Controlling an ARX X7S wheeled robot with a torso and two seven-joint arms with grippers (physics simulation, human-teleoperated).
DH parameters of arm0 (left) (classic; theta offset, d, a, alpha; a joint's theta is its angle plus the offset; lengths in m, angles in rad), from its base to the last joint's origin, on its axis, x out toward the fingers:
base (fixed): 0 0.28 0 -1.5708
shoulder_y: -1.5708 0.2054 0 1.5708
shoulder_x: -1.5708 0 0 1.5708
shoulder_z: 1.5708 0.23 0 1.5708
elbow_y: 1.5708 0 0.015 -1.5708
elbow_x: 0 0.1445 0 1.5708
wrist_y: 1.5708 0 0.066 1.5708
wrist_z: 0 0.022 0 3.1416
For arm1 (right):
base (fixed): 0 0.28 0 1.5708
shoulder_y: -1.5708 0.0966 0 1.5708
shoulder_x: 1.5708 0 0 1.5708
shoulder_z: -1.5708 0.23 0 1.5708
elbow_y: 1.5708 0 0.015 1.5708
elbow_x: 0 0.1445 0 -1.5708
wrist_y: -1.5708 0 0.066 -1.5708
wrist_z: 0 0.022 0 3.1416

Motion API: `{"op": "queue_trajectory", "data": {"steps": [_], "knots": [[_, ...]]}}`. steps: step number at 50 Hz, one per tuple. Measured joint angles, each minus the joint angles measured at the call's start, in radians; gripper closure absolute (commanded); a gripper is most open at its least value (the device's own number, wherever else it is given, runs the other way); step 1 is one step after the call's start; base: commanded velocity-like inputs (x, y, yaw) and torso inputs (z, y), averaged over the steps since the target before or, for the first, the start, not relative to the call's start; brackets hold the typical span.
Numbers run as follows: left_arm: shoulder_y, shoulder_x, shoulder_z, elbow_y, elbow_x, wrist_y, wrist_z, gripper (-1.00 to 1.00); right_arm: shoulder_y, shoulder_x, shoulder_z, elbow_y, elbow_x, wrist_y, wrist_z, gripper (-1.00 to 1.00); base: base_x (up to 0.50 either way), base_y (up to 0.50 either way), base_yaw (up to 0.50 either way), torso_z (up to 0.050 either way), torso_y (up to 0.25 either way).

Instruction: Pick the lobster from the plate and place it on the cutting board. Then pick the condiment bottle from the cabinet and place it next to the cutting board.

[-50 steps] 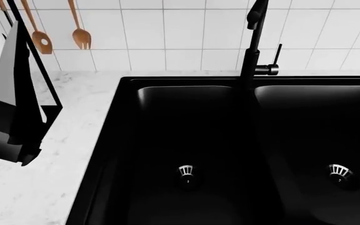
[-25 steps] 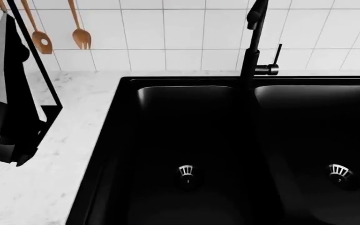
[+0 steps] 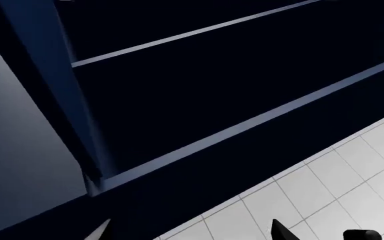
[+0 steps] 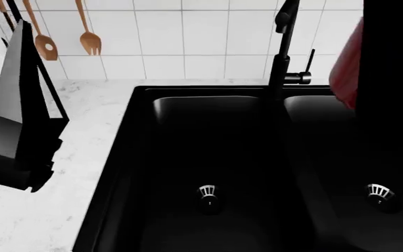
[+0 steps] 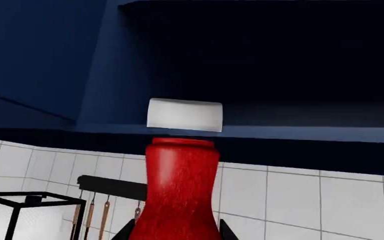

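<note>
The condiment bottle (image 5: 180, 185), red with a white cap (image 5: 184, 115), stands upright between my right gripper's (image 5: 173, 234) fingers, in front of the dark blue cabinet (image 5: 259, 60). In the head view its red body (image 4: 344, 65) shows at the upper right beside my dark right arm (image 4: 392, 58), above the sink. My left gripper (image 3: 192, 232) is open and empty, facing the cabinet's underside (image 3: 199, 85) and the wall tiles. My left arm (image 4: 16, 131) is raised at the head view's left. The lobster, the plate and the cutting board are out of view.
A black double sink (image 4: 209, 152) with a tall black faucet (image 4: 281, 47) fills the head view. The white marble counter (image 4: 82, 115) lies to its left. Wooden utensils (image 4: 89, 37) hang on the tiled wall. A black wire rack (image 5: 18, 210) shows in the right wrist view.
My right arm with the red bottle has come into the head view at the upper right. My left arm has shifted slightly at the left.
</note>
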Motion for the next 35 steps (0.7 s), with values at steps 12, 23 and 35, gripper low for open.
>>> {"op": "queue_trajectory", "data": {"steps": [12, 23, 35], "knots": [[0.134, -0.031, 0.039, 0.009, 0.002, 0.000, -0.018, -1.00, -0.134, -0.002, 0.086, -0.062, 0.026, 0.025, -0.016, 1.00, -0.10, -0.50, 0.00, 0.000, -0.001], [0.220, 0.007, 0.071, 0.002, -0.013, -0.007, -0.026, -1.00, -0.192, 0.002, 0.134, -0.073, 0.019, 0.055, -0.037, 1.00, -0.10, -0.50, 0.00, 0.000, 0.000], [0.247, 0.011, 0.083, 0.003, -0.024, -0.009, -0.038, -1.00, -0.227, 0.004, 0.164, -0.076, 0.011, 0.071, -0.056, 1.00, -0.10, -0.50, 0.00, 0.000, 0.000]]}}
